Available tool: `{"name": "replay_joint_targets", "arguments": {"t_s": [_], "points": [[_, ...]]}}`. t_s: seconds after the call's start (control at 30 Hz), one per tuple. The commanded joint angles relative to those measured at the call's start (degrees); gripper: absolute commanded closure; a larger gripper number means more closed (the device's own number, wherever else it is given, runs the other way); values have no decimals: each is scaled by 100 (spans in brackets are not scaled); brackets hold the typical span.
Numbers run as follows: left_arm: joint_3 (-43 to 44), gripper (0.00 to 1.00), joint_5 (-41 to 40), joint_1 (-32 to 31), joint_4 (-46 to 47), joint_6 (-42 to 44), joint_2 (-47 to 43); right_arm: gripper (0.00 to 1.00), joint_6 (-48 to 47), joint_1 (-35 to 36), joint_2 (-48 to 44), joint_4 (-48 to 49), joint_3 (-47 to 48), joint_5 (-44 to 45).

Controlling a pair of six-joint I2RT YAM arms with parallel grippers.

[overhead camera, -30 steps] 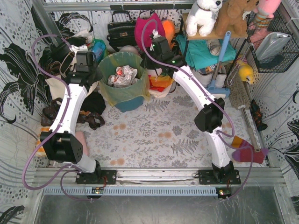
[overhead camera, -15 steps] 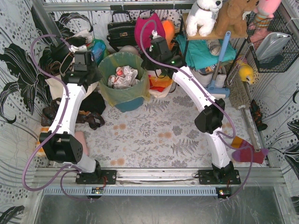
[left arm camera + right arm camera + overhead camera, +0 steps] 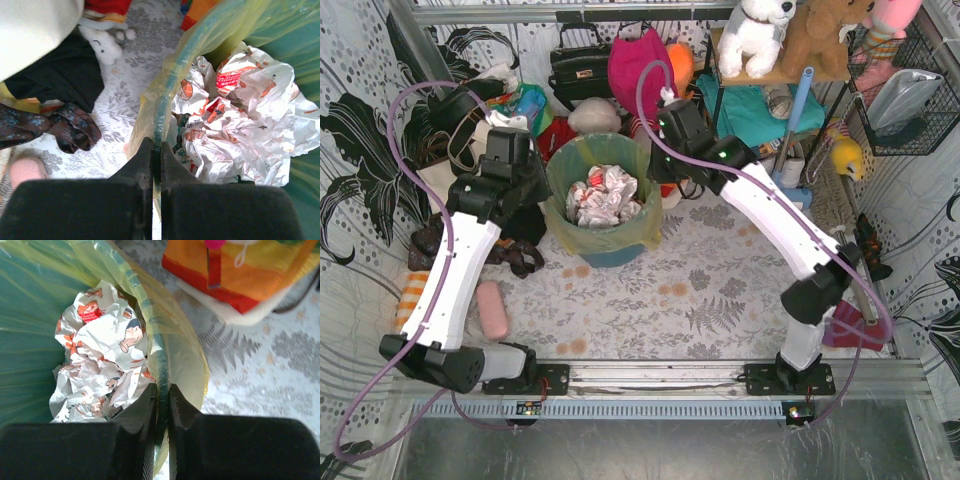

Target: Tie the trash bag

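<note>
The trash bag [image 3: 620,238] is thin yellow film lining a teal round bin [image 3: 606,257] at the back middle of the floral mat. Crumpled printed white paper [image 3: 605,195] fills it. My left gripper [image 3: 546,186] is at the bin's left rim. In the left wrist view that gripper [image 3: 156,145] is shut on the trash bag [image 3: 150,100] where it folds over the rim. My right gripper [image 3: 655,170] is at the right rim. In the right wrist view it [image 3: 163,388] is shut on the trash bag [image 3: 187,347] over the teal rim. No handle strips show.
Behind the bin stand a black handbag [image 3: 580,65] and a magenta bag [image 3: 638,60]. Plush toys [image 3: 760,35] sit on a shelf at the back right. Dark cloths [image 3: 515,255] and a pink slipper [image 3: 492,310] lie to the left. An orange striped cloth [image 3: 240,270] is beside the bin's right side.
Both grippers have closed on the bag-covered rim. The bin, with both grippers on it, has shifted nearer and a little to the right. Both arms have drawn back a little.
</note>
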Motion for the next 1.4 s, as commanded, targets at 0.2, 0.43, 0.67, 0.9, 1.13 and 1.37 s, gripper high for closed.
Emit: {"name": "replay_joint_targets", "arguments": {"t_s": [0.2,0.43,0.67,0.9,1.13,1.37], "points": [[-63,100,694,-1788,10,-824,-617,100,710,502,-2504,-36,-2206,-114],[43,100,458,-2984,-188,-1304,-372,100,1083,502,-3367,-676,-3002,52],[139,100,481,-3461,-712,-1450,-205,100,1349,501,-3747,-1046,-3330,-4],[-77,100,512,-3561,-730,-1548,-283,100,1421,502,-3829,-1147,-3568,-111],[-146,74,219,-3552,-701,-1485,-238,73,1534,502,-3982,-963,-3725,343],[342,36,-284,-3544,-838,-1414,-366,49,1532,502,-4147,-795,-3372,937]]}}
